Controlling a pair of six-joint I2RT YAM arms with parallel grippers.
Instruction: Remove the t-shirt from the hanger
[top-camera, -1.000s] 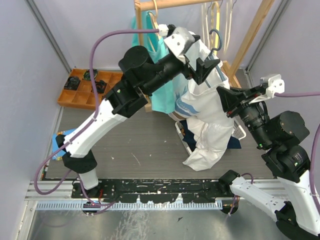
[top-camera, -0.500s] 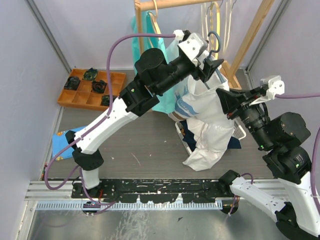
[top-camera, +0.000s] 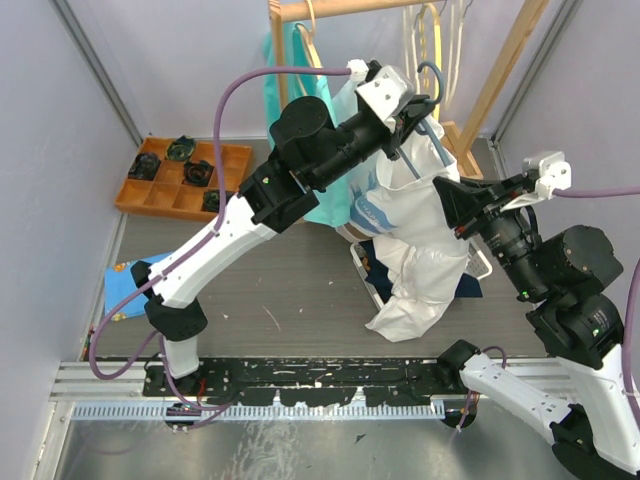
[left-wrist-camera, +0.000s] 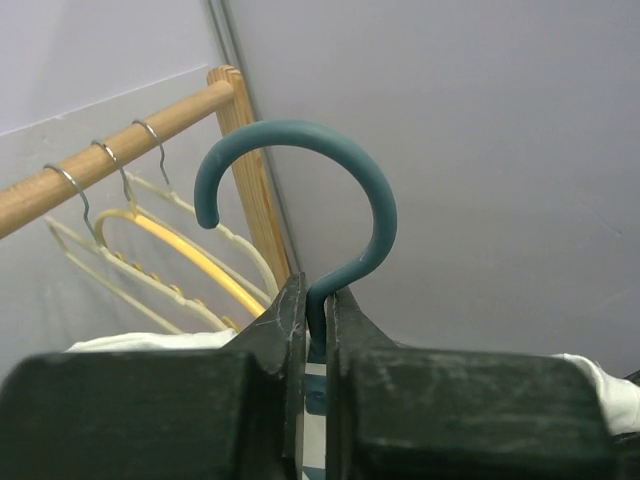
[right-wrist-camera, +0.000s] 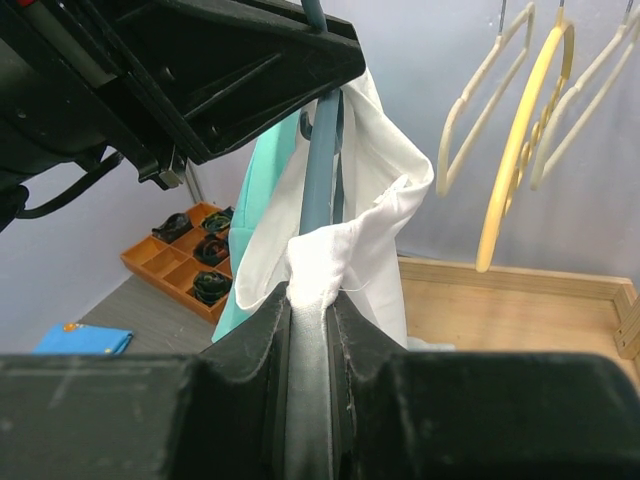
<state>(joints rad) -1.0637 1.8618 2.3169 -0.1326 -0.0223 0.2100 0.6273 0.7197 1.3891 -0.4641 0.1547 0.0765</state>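
Tightly, left hand (left-wrist-camera: 316, 312) around hanger hook (left-wrist-camera: 300, 130).

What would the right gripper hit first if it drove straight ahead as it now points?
The right gripper is shut on a fold of the white t-shirt; pushed on, it would probably meet the teal hanger right behind that cloth, below the left gripper. Depth is unclear.

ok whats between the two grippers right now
The right wrist view shows it: the teal hanger and bunched white t-shirt run from the right gripper up to the left gripper.
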